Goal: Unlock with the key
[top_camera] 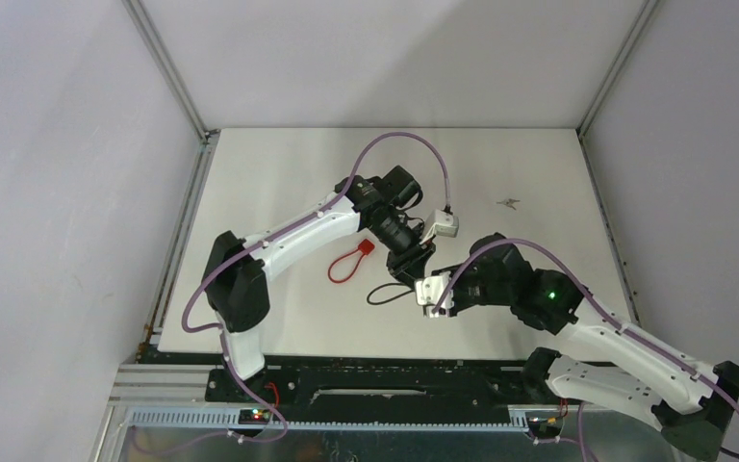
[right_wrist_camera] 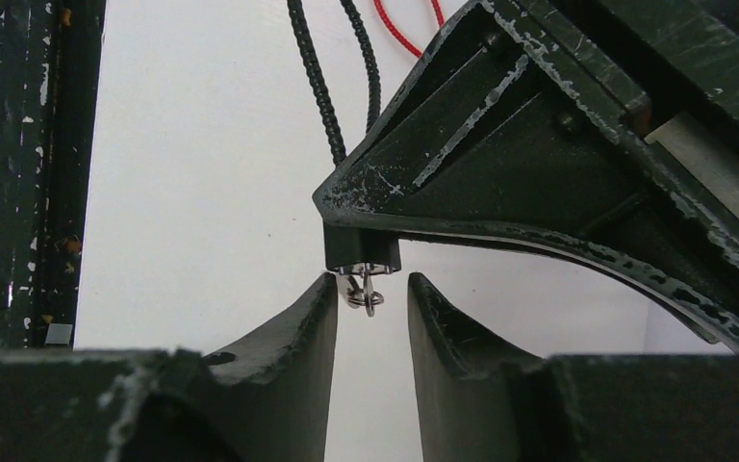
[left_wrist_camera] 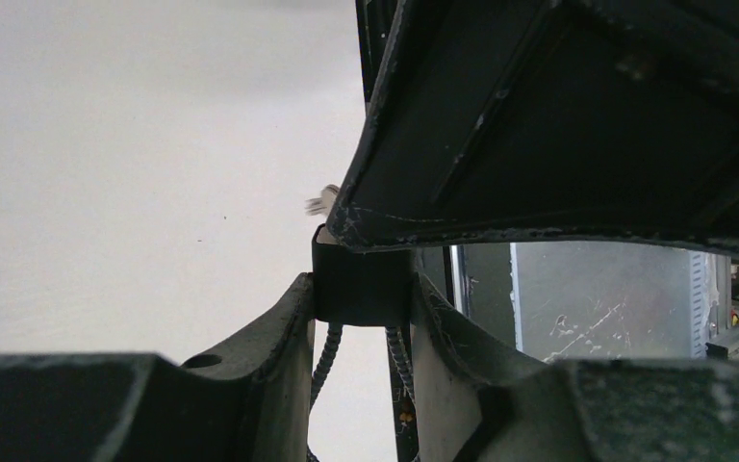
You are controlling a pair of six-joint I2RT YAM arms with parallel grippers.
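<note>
A small black padlock (left_wrist_camera: 361, 284) with a black cable loop (top_camera: 383, 294) is held off the table, my left gripper (left_wrist_camera: 361, 289) shut on its body. In the right wrist view the lock's underside (right_wrist_camera: 363, 252) faces me with a silver key (right_wrist_camera: 366, 292) and its ring hanging out of it. My right gripper (right_wrist_camera: 370, 284) is open, its fingertips on either side of the key; the left fingertip (right_wrist_camera: 325, 294) is close against the key and the right one stands apart. From above, both grippers (top_camera: 412, 268) (top_camera: 431, 294) meet near the table's middle front.
A red cable lock (top_camera: 349, 260) lies on the white table (top_camera: 279, 173) just left of the grippers. The table's front edge (top_camera: 366, 358) runs close behind the right wrist. Grey walls enclose the table's other three sides.
</note>
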